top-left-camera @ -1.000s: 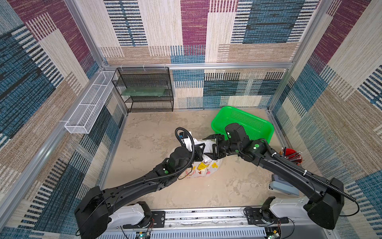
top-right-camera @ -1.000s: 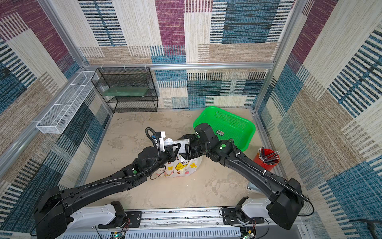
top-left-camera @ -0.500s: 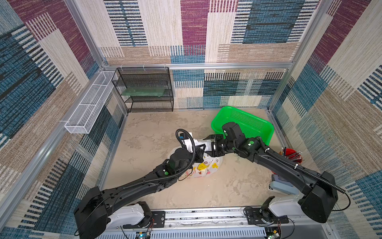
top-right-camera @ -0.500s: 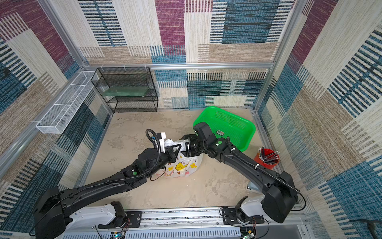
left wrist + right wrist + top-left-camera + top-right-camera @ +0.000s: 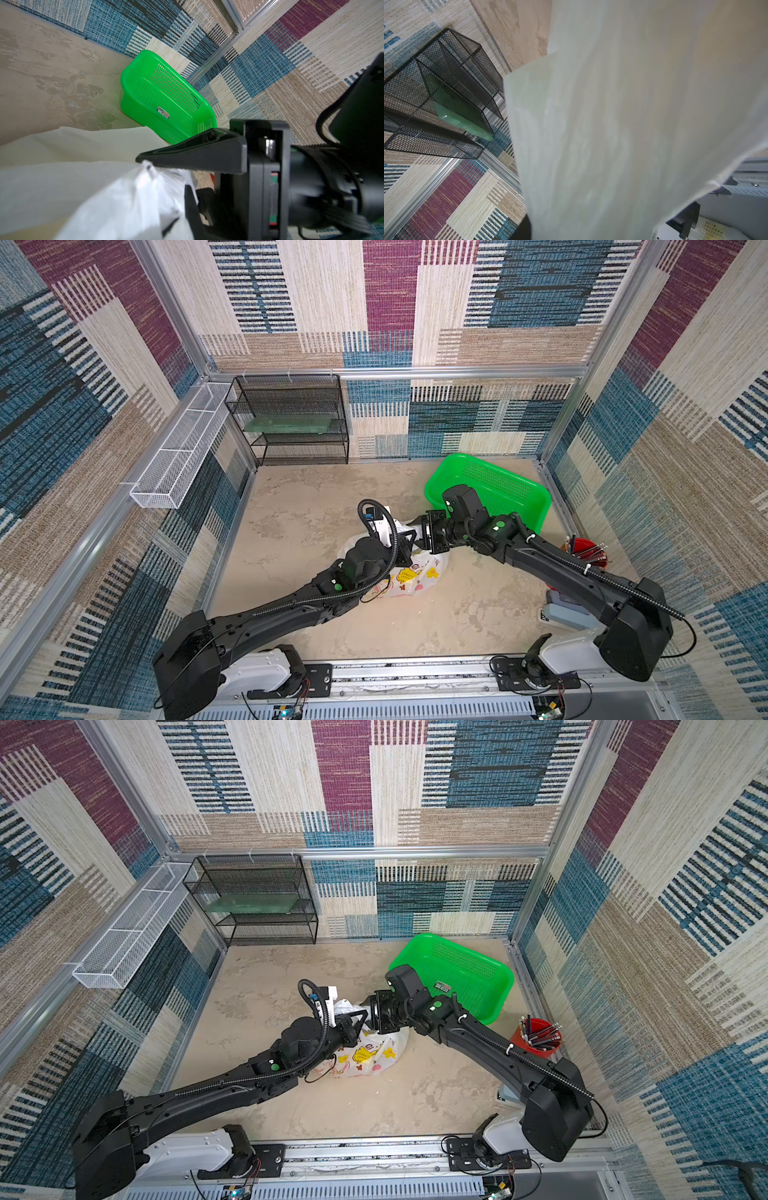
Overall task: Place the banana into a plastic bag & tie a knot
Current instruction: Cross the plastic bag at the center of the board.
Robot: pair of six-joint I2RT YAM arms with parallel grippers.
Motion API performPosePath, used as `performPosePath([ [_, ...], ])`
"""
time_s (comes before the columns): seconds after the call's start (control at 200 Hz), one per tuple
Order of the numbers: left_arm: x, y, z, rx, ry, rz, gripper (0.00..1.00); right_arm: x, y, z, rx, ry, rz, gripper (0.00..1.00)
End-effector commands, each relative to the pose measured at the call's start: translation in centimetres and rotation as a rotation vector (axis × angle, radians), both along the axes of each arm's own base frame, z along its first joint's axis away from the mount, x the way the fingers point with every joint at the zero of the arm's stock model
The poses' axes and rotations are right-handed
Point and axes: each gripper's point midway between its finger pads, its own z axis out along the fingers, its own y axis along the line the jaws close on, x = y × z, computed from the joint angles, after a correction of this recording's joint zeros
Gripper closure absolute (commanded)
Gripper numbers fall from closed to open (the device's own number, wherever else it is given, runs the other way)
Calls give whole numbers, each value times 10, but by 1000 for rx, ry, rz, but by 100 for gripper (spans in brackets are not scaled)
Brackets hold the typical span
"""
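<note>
The bag (image 5: pixel 417 578) slumps on the mottled beige surface (image 5: pixel 299 506) beneath both tools. It is a thin, crinkled, translucent lump with its cartoon-printed side up and its gathered white neck rising toward them. The left tool (image 5: pixel 405 549) is clenched at the neck; what it pinches is hidden. Facing it, the right tool (image 5: pixel 162 174) has its jaws apart, straddling bunched film. A perforated green basket (image 5: pixel 498 489) sits behind the right tool.

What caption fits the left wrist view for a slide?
Left wrist view: right claw straddles the bunched white plastic bag, its fingers apart; green basket stands beyond.
</note>
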Motion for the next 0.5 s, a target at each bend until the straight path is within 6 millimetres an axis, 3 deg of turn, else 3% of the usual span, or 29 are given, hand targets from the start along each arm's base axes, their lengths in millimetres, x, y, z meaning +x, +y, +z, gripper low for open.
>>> performPosePath([
  [0.0, -3, -6, 11, -13, -40, -26, 100, 7, 2, 5, 87, 116, -118, 67],
  [0.105, -5, -9, 11, -5, -45, -38, 100, 10, 4, 5, 74, 114, -103, 75],
  [0.245, -8, -13, 11, 7, -52, -58, 100, 9, 2, 1, 44, 119, -109, 99],
  [0.381, -14, -18, 10, 52, -36, -92, 100, 18, -5, 4, -10, 58, -111, 100],
  [0.496, -18, -6, 11, 108, 43, -67, 100, 32, -17, 8, -138, -48, -75, 100],
])
